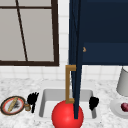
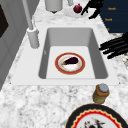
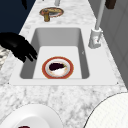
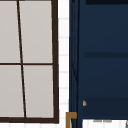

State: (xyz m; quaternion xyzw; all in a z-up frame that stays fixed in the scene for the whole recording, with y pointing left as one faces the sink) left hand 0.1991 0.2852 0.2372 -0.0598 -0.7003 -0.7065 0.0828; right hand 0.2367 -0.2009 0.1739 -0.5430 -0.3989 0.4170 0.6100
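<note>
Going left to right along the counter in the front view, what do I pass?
Patterned plate → small jar → left hand → sink → red ball → right hand → white plate holding a dark red fruit.

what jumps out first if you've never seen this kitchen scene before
The big red ball at the front of the sink grabs the eye, with an open dark blue cabinet door hanging edge-on above it. Next come the two black hands, the left hand by the sink's left rim and the right hand by its right rim. Down in the basin lies a red-rimmed plate bearing an eggplant.
</note>
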